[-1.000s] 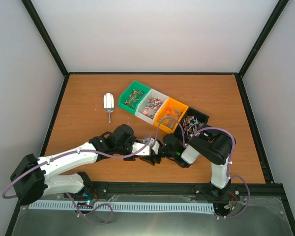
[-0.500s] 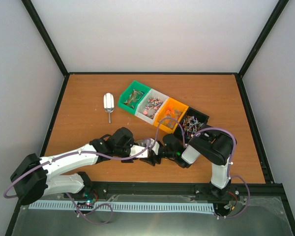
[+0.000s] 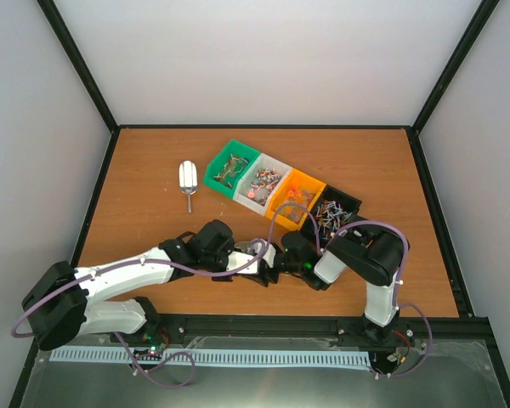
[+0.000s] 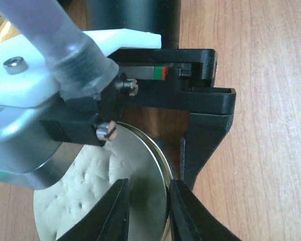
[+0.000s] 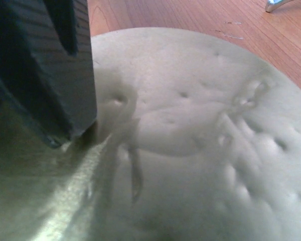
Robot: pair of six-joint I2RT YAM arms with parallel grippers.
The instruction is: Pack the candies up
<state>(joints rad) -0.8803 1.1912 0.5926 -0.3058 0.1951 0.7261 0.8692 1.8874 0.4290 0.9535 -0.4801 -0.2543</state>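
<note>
now left jaws pinch round tin (image 4: pixel 140 168) at rim

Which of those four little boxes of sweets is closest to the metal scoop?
The green box, at the left end of the row. The scoop lies just left of it; the white box, orange box and black box sit farther right.

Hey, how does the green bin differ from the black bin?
The green bin sits at the row's left end, holding brownish-gold candies; the black bin sits at the right end, holding multicoloured stick-like candies. Both are open-topped bins of similar shape.
</note>
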